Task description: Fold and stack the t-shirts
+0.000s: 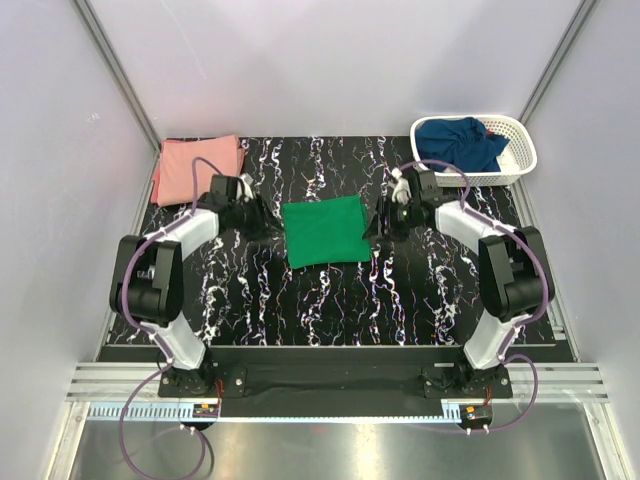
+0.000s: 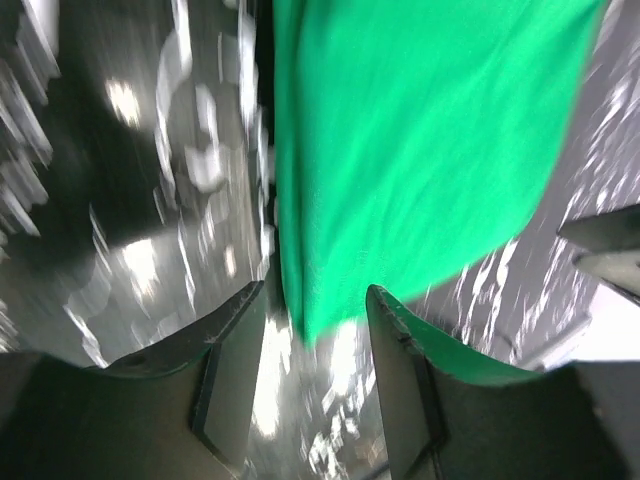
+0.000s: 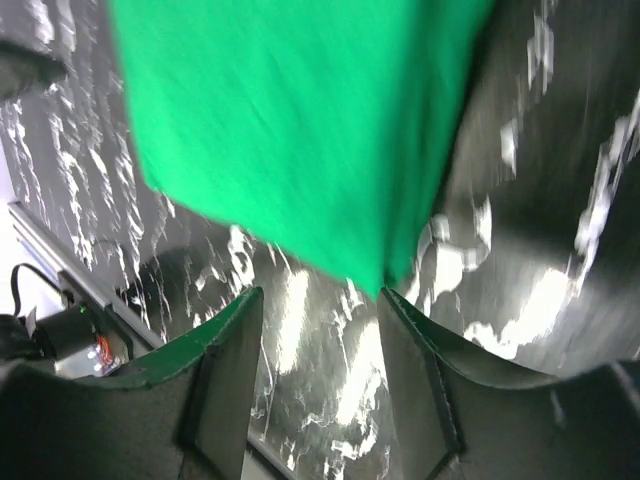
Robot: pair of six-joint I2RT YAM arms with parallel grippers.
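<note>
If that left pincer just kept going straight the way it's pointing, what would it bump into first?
Most likely the green t-shirt: its near edge lies just ahead of the open left pincer, though blur hides the exact gap.

Left claw (image 2: 315,293) jaws apart, right claw (image 3: 320,298) likewise

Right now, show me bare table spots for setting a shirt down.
Free: the wide near strip between the green t-shirt and the table's near edge, and the far middle between the pink t-shirt and the basket. Crowded: either side of the green t-shirt, beside the left tool and right tool.
</note>
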